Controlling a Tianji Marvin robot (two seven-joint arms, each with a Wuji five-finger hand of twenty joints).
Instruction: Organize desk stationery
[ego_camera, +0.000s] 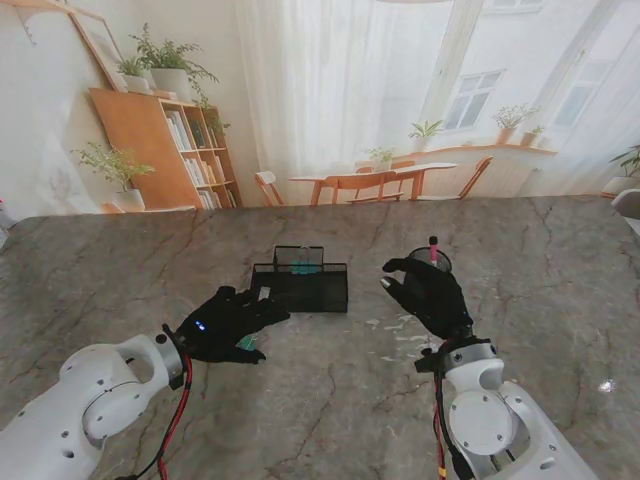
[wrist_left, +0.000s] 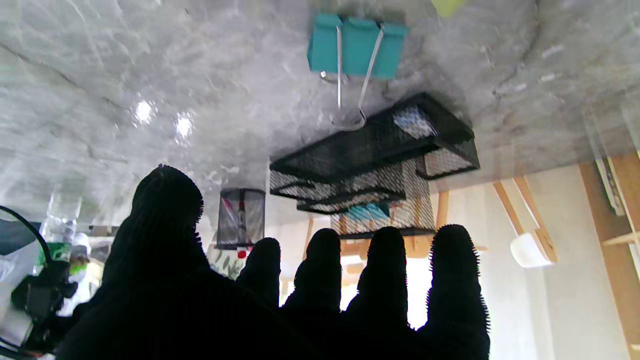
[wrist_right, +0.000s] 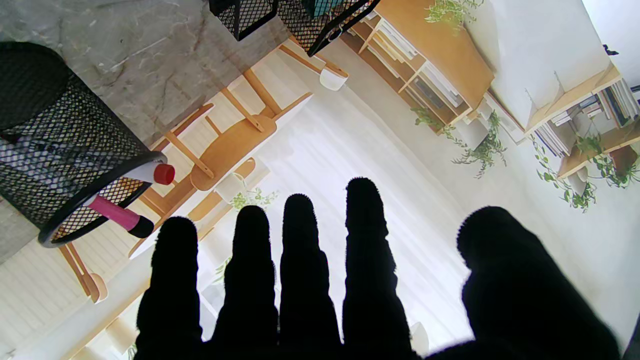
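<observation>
Risk first: the teal binder clip (wrist_left: 356, 46) lies flat on the table (ego_camera: 330, 400) under the left robot hand (ego_camera: 228, 322), its wire handles pointing toward the black mesh tray (ego_camera: 300, 287). The fingers (wrist_left: 452, 270) hang spread and released above it, grasping nothing. A clip lying this flat gives little edge to pinch, so I judge a closing grasp could skid it across the marble or catch only a wire loop, leaving it to swing or drop before reaching the tray. The tray sits just beyond, at the hand's 1 o'clock in the stand view, and a hasty reach could nudge it.

The right robot hand (ego_camera: 428, 292) is likewise released, fingers apart, with nothing in it, hovering just beside the mesh pen cup (ego_camera: 432, 262) at its 12 o'clock.

The stand view shows only a sliver of teal beneath the left hand; the left wrist view shows the whole clip. The right wrist view clearly shows a pink marker (wrist_right: 116, 215) and a red-capped pen (wrist_right: 152, 173) inside the cup.
</observation>
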